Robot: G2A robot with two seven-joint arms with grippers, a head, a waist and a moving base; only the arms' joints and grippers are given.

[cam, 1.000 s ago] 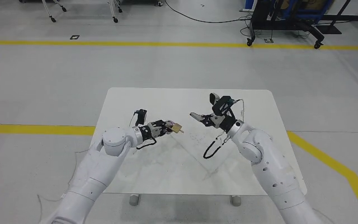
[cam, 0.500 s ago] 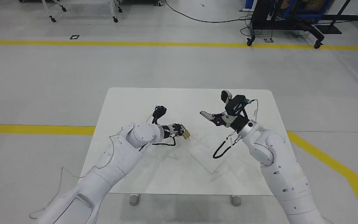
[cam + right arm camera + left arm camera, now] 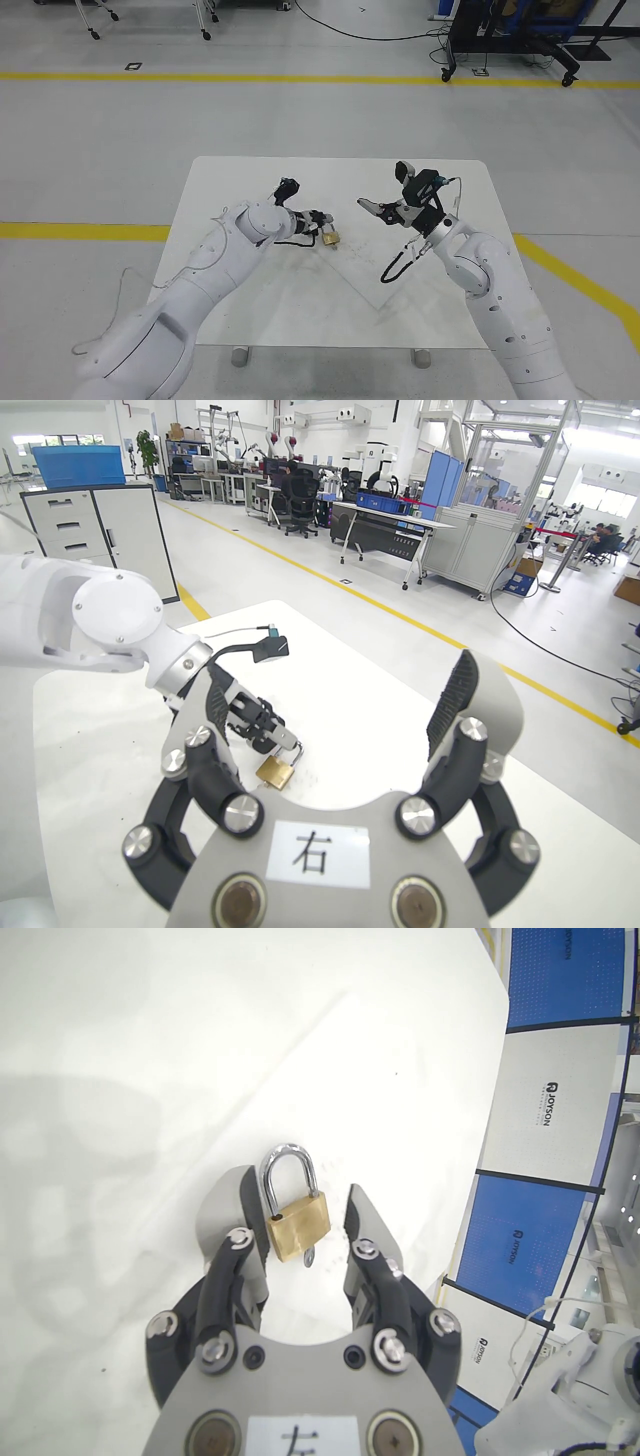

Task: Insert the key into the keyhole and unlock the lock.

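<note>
Lowered onto the table [image 3: 150,1028] since earlier, the lock [image 3: 298,1228] is laid flat, key [image 3: 309,1258] at its base. Left gripper [image 3: 302,1188] is spread astride it, likely releasing; right gripper [image 3: 340,680] is held spread, well clear.

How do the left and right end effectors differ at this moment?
The left end effector is down at the white table, its fingers either side of the brass padlock with the silver shackle; the right end effector is off to one side, nothing between its fingers. The left points down at the padlock; the right faces across the table toward it. Both are open, gripping nothing.
</note>
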